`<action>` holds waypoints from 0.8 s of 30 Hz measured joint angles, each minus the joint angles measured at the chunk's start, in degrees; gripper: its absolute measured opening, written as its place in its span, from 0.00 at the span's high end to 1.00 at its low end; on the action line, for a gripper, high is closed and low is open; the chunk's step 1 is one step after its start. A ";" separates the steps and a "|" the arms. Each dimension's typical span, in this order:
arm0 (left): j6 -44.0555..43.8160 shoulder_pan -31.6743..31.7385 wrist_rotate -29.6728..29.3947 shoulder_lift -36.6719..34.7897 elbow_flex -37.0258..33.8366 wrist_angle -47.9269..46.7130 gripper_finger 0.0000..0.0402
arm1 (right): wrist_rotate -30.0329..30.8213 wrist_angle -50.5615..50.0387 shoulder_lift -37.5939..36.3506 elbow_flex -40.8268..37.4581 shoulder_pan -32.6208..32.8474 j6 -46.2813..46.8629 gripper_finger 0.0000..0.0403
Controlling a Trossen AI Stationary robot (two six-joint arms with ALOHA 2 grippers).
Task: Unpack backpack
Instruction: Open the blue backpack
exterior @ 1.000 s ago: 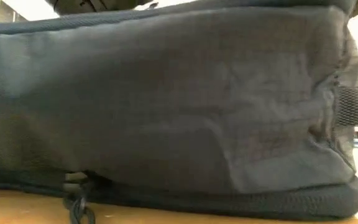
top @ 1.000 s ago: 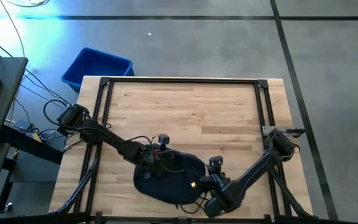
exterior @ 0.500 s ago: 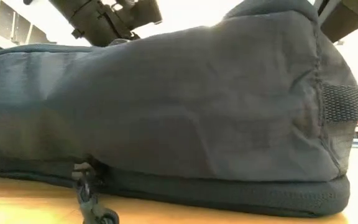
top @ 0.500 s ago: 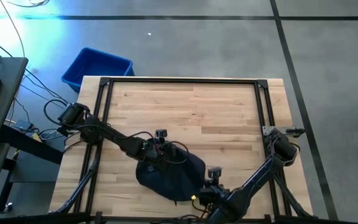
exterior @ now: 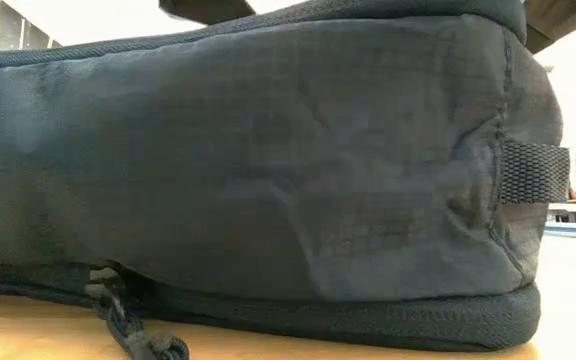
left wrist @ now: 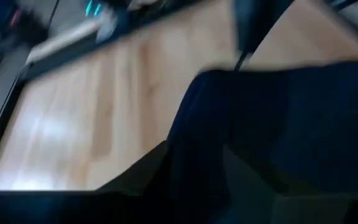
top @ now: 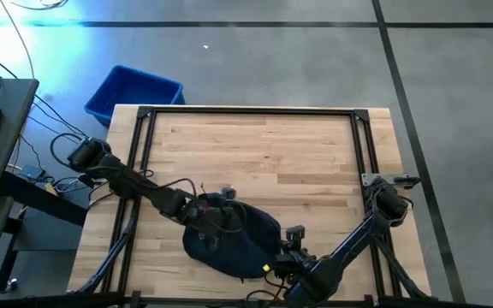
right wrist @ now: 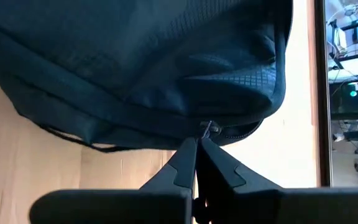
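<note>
Just ahead of the right claw point(right wrist: 196, 148), pinched shut on the zipper pull point(right wrist: 207, 129): the backpack point(top: 234, 241), flat on the counter point(top: 264, 145). Left claw point(top: 202, 210) at the far edge, grip impossible to tell.

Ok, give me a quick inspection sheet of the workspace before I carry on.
Surface: wooden table, mostly bare.
Job's things: backpack lying flat at the near edge, closed as far as visible.
Clutter: nothing seen on the table.
Grippers: left gripper over the backpack's left end; right gripper shut on the zipper pull.
Cables: loose cables on the floor, left.
Surroundings: blue bin on the floor past the far-left corner.
</note>
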 joint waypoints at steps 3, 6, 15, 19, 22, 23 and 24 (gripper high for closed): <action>6.31 1.53 2.83 4.38 -0.05 7.09 0.61 | 0.67 0.28 0.00 0.00 -0.32 -1.25 1.00; 10.07 3.08 3.09 7.85 -0.04 13.20 0.58 | 0.85 0.95 -0.01 0.00 -0.50 -1.58 1.00; 11.14 6.00 9.74 14.19 4.80 14.24 0.54 | 1.05 2.12 0.00 0.00 -0.72 -3.12 1.00; 10.96 6.33 11.22 17.65 7.14 13.58 0.60 | 1.46 3.07 0.00 0.00 -0.78 -3.59 1.00; 11.88 6.33 9.42 18.75 8.14 13.03 0.77 | 1.42 3.17 0.02 0.00 -0.78 -3.49 1.00; 12.18 6.28 8.61 18.79 8.39 12.49 0.85 | 1.22 3.17 0.02 0.00 -0.78 -3.27 1.00; 12.23 6.26 7.99 18.79 8.68 11.60 0.92 | 0.59 3.14 0.01 0.00 -0.77 -2.93 1.00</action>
